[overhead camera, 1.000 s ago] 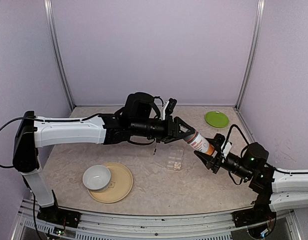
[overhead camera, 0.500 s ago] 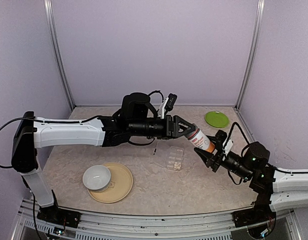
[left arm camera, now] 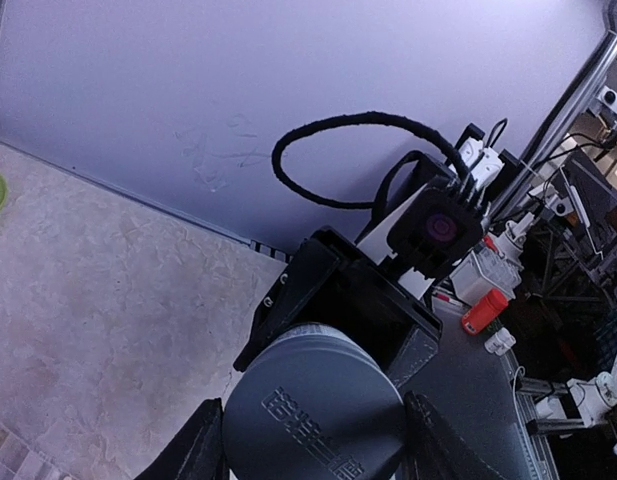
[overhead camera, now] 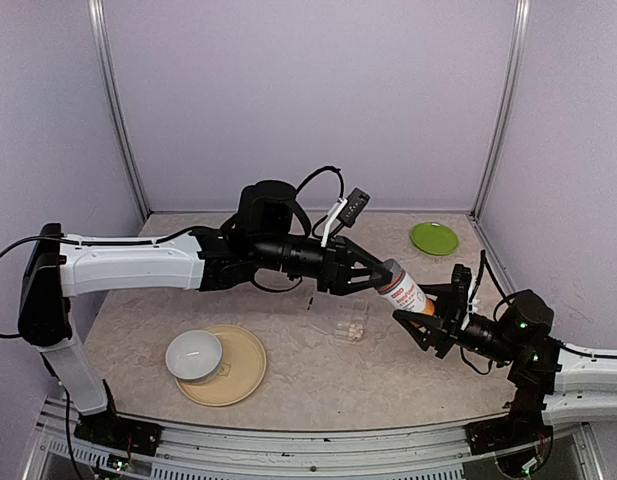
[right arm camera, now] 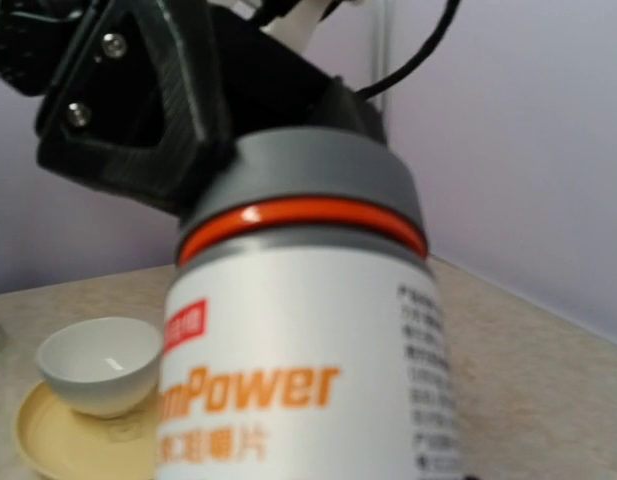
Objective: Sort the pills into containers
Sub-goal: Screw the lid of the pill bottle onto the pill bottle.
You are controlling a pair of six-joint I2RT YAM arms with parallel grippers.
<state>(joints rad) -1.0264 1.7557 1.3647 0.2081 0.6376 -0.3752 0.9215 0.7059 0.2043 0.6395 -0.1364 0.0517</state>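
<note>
Pills (overhead camera: 356, 329) lie as a small pale cluster at the near end of the clear pill box (overhead camera: 345, 318), which sits flat on the table (overhead camera: 308, 385) between the arms. They are judged tiny, light, hard and prone to roll or scatter. Pinching one at the fingertips looks unreliable; tipping them looks safer. Left gripper (overhead camera: 380, 279) is clamped on the grey cap (left arm camera: 313, 405) of an orange-labelled bottle (right arm camera: 298, 380). Right gripper (overhead camera: 415, 318) grips the bottle's base, holding it tilted in the air beside the box.
</note>
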